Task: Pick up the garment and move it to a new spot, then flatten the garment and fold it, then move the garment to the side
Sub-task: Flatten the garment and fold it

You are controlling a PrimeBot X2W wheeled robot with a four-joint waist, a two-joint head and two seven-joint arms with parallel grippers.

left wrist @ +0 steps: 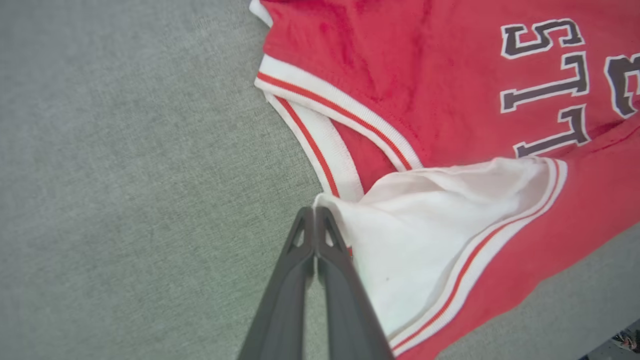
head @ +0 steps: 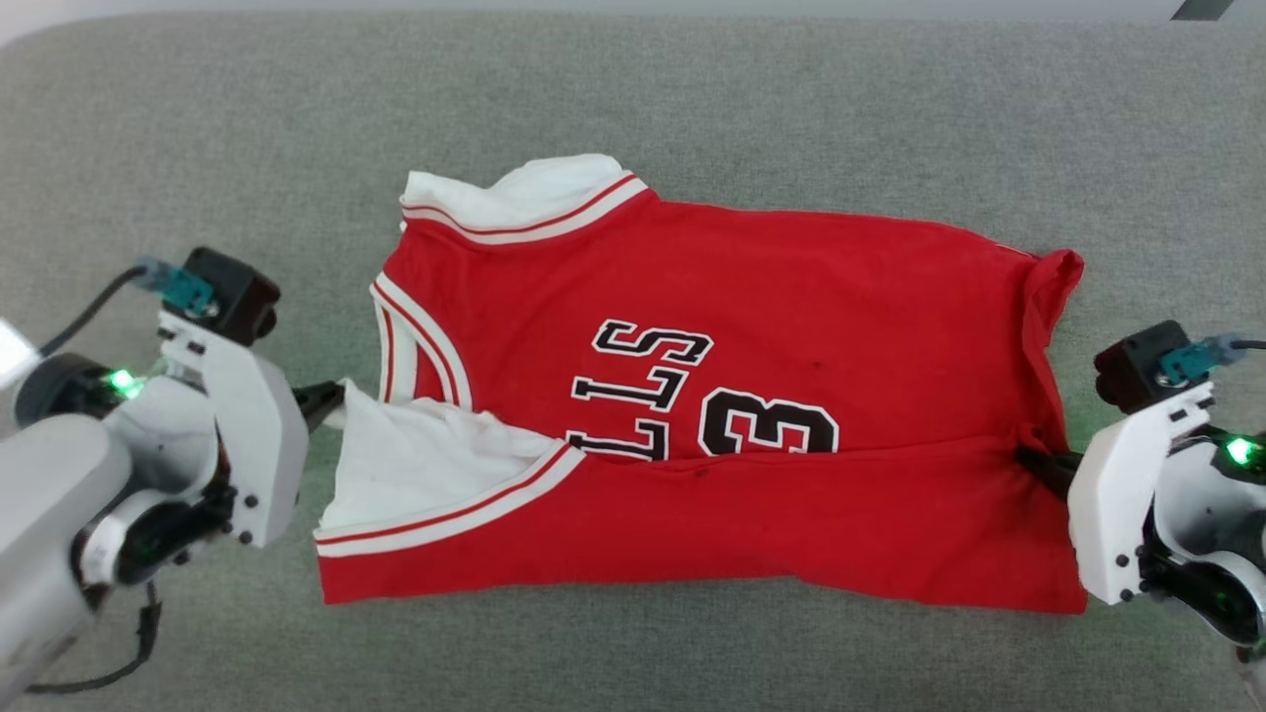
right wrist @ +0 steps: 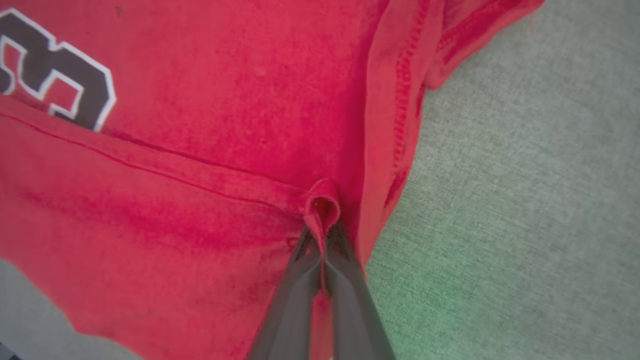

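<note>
A: Where do we have the garment?

B: It is spread out lengthwise, collar toward our left and hem toward our right. The long edge nearest us is turned up over the front, covering the lower part of the lettering. Grey cushion shows all round it.

A: So we are in the folding step?

B: We judge so. The garment lies fairly flat and one lengthwise fold is laid. The half farther from us is not yet folded, and the move to the side is not yet done.

A: And our claws?

B: The right gripper is at the garment's hem end, on the edge of that fold. Its jaws are closed on a small loop of red cloth, which the right wrist view shows pinched between the tips. The left gripper is at the collar end, jaws pressed together, tips against the corner of the white sleeve. We cannot tell whether any cloth is caught there.

A: What does the next move call for?

B: In our view, we should let go of the laid edge without dragging it. Then we take the far edge at both ends of the garment and bring it over evenly, so the second fold lands straight. The hem corner is curled and may need smoothing first.
</note>
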